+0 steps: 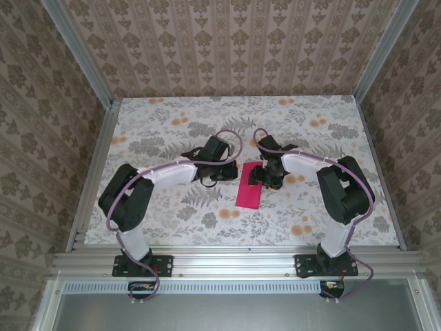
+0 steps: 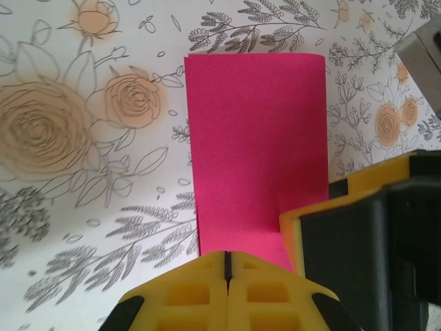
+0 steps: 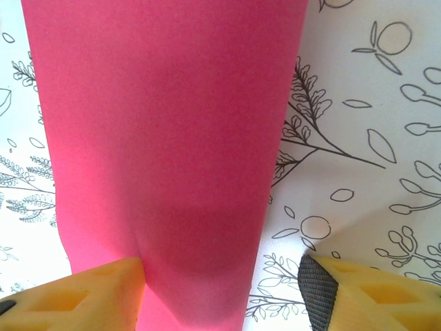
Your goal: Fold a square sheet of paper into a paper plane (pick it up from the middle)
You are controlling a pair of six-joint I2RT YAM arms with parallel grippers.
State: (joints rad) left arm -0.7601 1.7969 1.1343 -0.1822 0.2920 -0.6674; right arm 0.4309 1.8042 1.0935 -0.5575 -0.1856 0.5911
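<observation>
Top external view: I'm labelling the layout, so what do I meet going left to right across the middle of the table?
left end effector → pink sheet of paper, folded to a narrow strip → right end effector, at the strip's right edge

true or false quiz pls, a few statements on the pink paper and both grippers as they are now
1. The sheet of paper is a narrow rectangle. True.
2. The right gripper is shut. False: its fingers stand apart, with the paper between them.
3. The left gripper has its fingers closed together. True.
4. The paper is a pointed dart. False: its far end is square.
5. The table is plain white. False: it has a floral print.
</observation>
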